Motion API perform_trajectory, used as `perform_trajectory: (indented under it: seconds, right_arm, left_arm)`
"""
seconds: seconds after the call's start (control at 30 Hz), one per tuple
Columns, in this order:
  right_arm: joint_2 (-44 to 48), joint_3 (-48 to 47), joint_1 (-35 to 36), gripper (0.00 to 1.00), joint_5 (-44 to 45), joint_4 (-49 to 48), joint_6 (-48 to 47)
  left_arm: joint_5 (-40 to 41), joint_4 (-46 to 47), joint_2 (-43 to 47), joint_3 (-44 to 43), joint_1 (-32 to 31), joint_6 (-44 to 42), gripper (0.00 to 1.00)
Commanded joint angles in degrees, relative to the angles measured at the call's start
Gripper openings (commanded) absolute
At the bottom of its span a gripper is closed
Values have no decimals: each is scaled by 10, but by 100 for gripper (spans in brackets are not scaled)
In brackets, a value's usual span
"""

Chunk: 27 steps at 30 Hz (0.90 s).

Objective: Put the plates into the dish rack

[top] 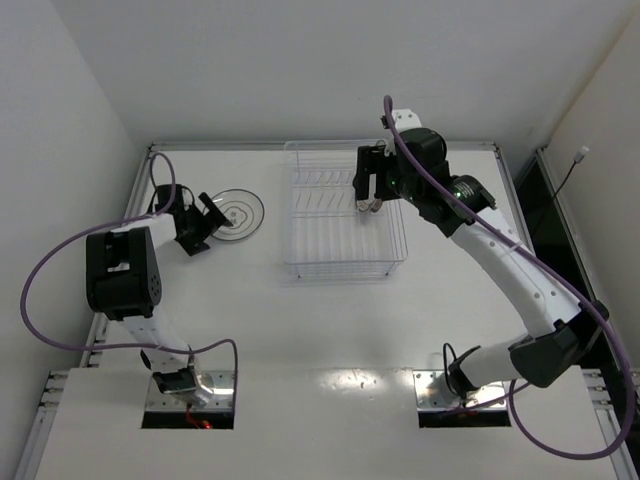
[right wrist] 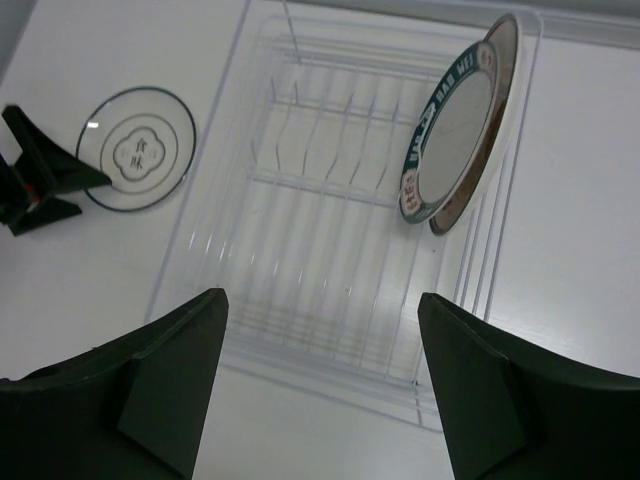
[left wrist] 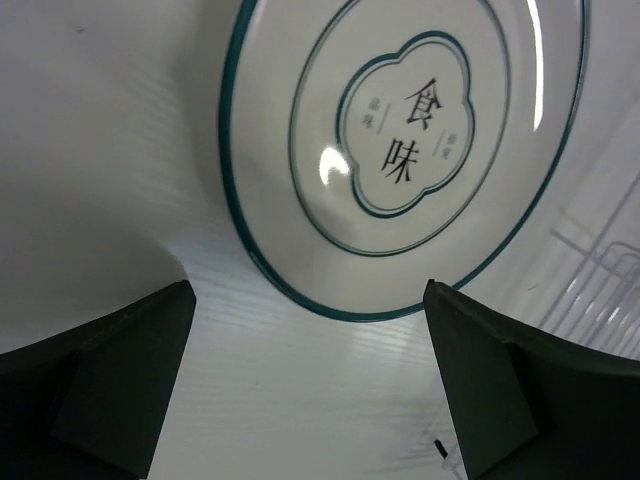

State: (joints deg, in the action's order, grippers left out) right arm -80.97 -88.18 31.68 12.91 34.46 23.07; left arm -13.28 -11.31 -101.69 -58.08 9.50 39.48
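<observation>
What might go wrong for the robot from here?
The last plate lies flat on the table, so the open left hand may just push it along. The two plates in the rack stand close together at one end; adding a third could knock them.

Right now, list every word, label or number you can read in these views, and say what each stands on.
"食味": in the centre of the ringed plate.
Small characters either side of it on that plate: too small to read.
Pale markings on the rim of the teal-rimmed plate standing in the dish rack: too blurred to read.
No other text in view.
</observation>
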Motion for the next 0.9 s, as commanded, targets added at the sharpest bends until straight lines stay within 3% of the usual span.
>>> perform_trajectory:
  seconds: [0.0, 0.13, 0.23, 0.27, 0.37, 0.57, 0.87]
  right_arm:
    - [31, 20, -1, 74, -36, -31, 0]
    - [36, 20, -1, 76, -36, -25, 0]
    - [41, 13, -1, 78, -23, -17, 0]
    - [42, 13, -7, 78, -23, -17, 0]
    - [47, 13, -7, 79, -23, -17, 7]
    - [47, 45, -7, 79, -67, -25, 24]
    - [3, 93, -23, 78, -312, -133, 50]
  left_arm:
    - [-74, 34, -38, 14, 12, 18, 99]
    - [-114, 49, -84, 14, 27, 30, 80]
    - [-141, 49, -105, 8, 38, 30, 59]
    - [-153, 54, -105, 8, 38, 30, 37]
    - [-159, 54, -100, 8, 38, 30, 0]
    - [-152, 76, -24, 24, 38, 24, 0]
    - [-141, 178, 216, 113, 38, 51, 0]
